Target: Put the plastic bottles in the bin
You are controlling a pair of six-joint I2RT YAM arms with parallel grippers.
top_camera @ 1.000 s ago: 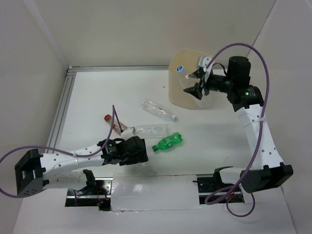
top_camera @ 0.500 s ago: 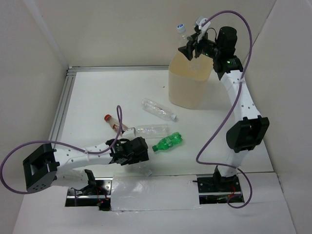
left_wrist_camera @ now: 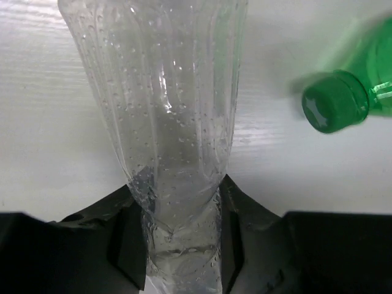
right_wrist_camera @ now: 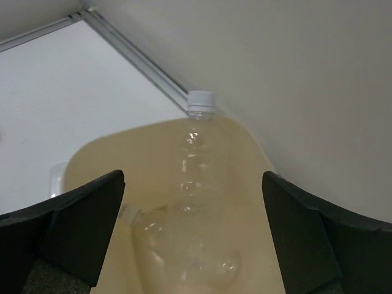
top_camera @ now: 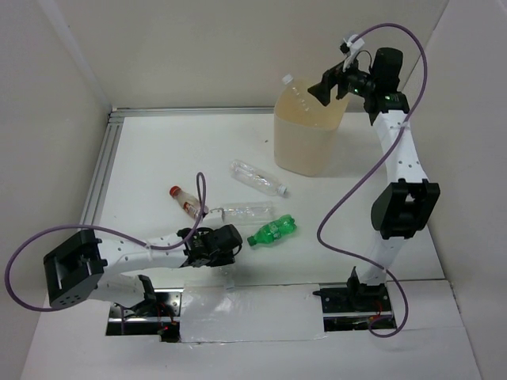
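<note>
White-capped bottle is now in the bin. 0.5 s ago it hung above the rim in the right claw. It stands tilted against the far corner, cap poking over the rim. Right claw is spread wide and empty above the bin opening. Left claw is clenched on a second clear bottle, wall pinched in, low over the bench. Green bottle lies just beside, cap toward the claw.
</note>
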